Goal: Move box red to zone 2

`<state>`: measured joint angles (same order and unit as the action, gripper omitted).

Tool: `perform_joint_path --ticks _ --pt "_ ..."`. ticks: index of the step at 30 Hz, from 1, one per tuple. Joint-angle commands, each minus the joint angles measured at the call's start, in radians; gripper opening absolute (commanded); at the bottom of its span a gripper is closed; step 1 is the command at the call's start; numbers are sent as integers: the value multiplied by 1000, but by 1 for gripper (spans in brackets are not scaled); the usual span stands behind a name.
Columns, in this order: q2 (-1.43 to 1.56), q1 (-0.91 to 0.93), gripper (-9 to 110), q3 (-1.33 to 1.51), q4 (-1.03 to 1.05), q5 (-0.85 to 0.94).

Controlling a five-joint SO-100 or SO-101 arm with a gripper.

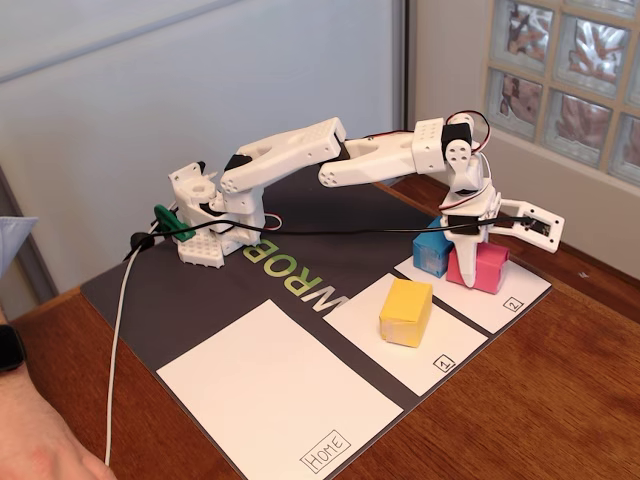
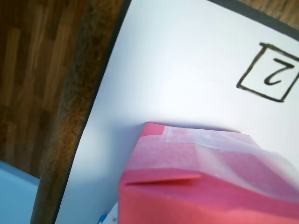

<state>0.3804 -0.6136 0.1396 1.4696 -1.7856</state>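
Note:
The red box (image 1: 488,266) stands on the white panel of zone 2 (image 1: 530,288), close beside a blue box (image 1: 430,252). My gripper (image 1: 470,278) reaches down over the red box from above. One white finger (image 1: 465,262) lies against the box's front left face; the other finger is swung open to the right. In the wrist view the red box (image 2: 210,186) fills the bottom of the picture very close to the camera, on the paper of zone 2 (image 2: 187,70), whose boxed "2" (image 2: 268,72) is at the upper right. No finger shows there.
A yellow box (image 1: 405,312) sits on the panel marked 1 (image 1: 440,362). The larger HOME panel (image 1: 270,390) lies at the front left. The arm's base (image 1: 200,220) and cables are at the back left. A glass-block wall (image 1: 570,70) rises behind at the right.

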Motion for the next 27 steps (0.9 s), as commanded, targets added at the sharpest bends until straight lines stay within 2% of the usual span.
perform_joint_path --ticks 1,27 --pt "14 -8 0 -49 11 -12" --pt "-46 -8 0 -115 21 -6"
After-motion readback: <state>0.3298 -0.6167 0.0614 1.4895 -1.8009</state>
